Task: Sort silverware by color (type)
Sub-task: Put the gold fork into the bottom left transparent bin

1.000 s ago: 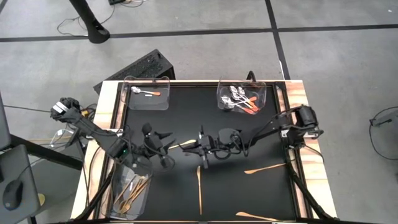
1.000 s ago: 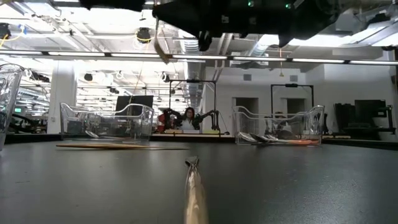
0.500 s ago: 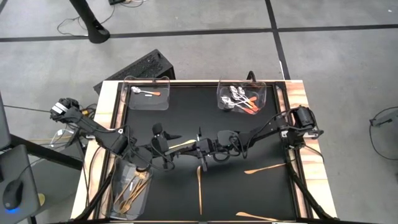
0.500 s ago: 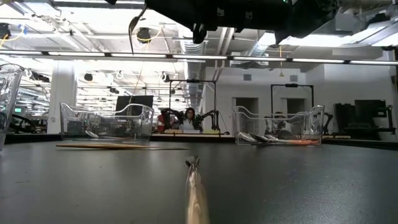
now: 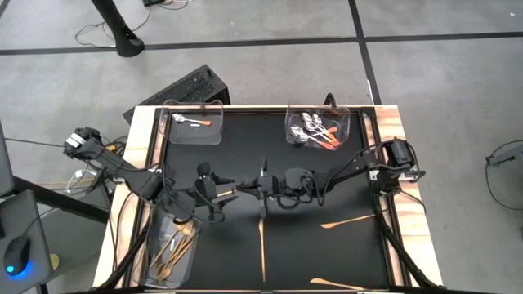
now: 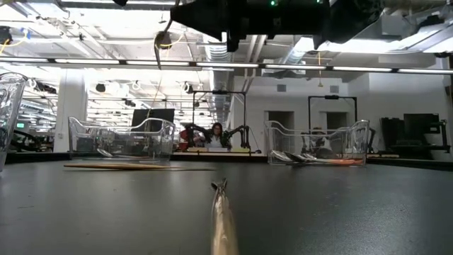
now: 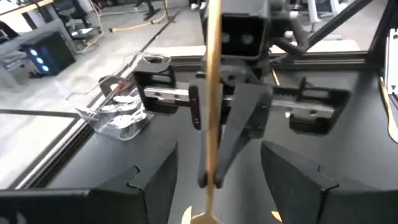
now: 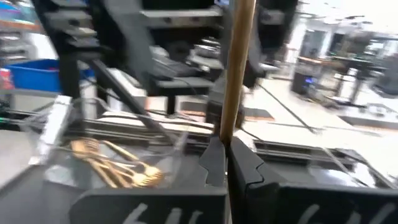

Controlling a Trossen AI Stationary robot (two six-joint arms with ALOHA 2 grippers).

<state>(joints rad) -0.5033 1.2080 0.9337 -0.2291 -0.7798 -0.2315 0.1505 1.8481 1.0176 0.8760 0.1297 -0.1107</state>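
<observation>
Grippers meet mid-air over the black mat's (image 5: 327,253) centre. Right gripper (image 5: 260,189) is clenched on a slim gold utensil (image 5: 245,190), type unclear, which reaches toward the left gripper (image 5: 214,189); that one's fingers (image 7: 155,180) are spread w/ the utensil between them, contact unclear. Gold knife (image 5: 262,249) lies on mat below the grippers. Gold forks (image 5: 173,249) sit in clear tray (image 5: 157,245) near-left; red-handled spoons (image 5: 317,132) in far trays.
</observation>
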